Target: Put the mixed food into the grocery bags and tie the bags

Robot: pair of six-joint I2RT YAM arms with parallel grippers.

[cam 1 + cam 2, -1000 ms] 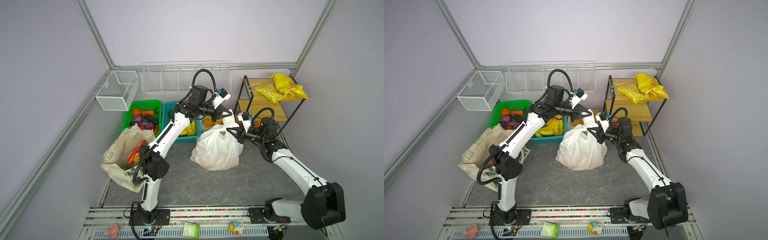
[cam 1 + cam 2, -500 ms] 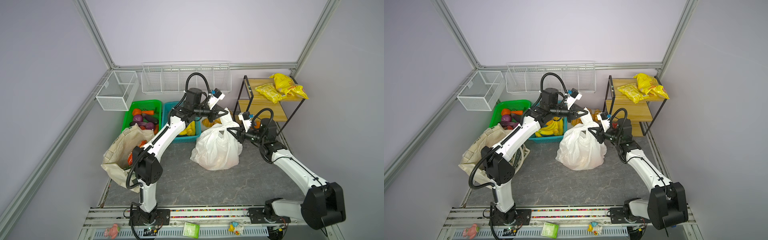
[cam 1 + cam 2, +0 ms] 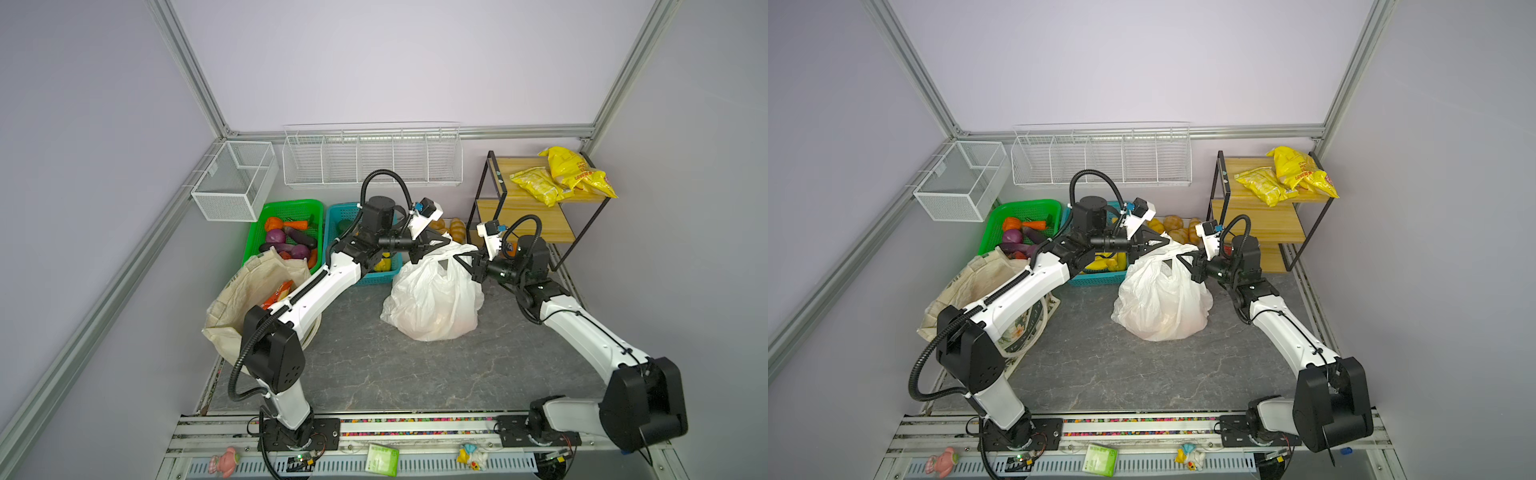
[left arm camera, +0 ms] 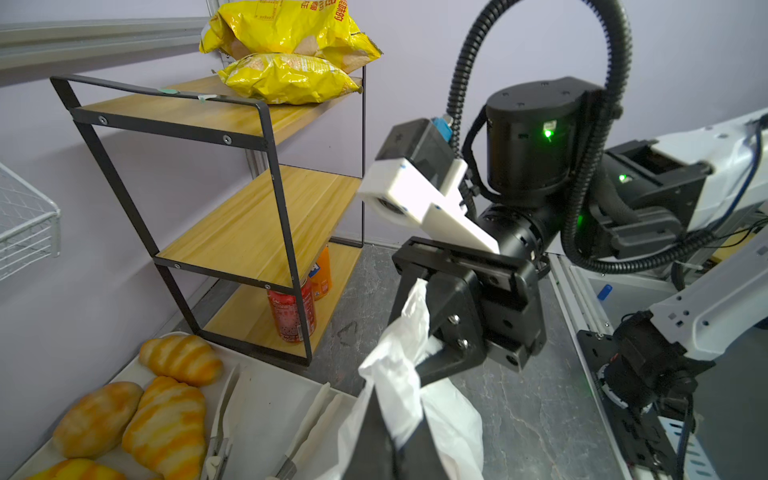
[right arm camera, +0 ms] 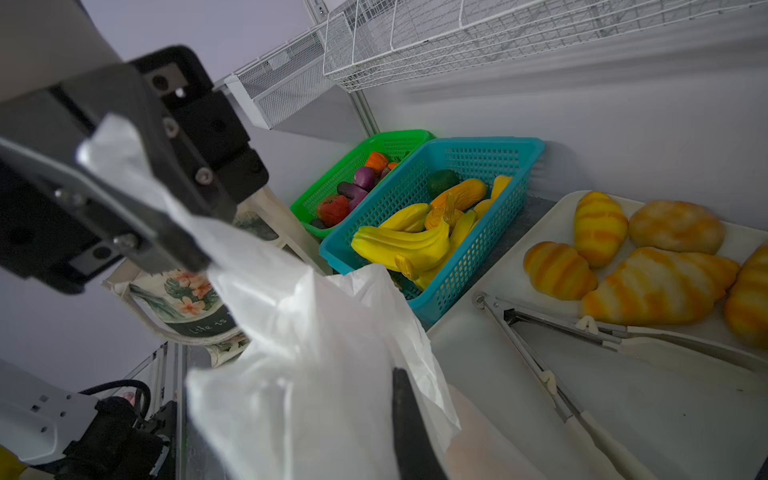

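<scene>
Left pincer (image 3: 436,246) and right pincer (image 3: 464,262) are each clamped on a plastic bag (image 3: 432,303) handle; my hard pull could tear it.

The carrier bag (image 3: 432,299) is thin, crinkled, translucent white plastic; the tote (image 3: 249,282) is matt cream cloth. The tabletop (image 3: 395,374) looks like matt grey veined stone. The shelf (image 3: 519,203) has smooth wood boards in a black metal frame; the yellow packets (image 3: 571,172) are glossy film
</scene>
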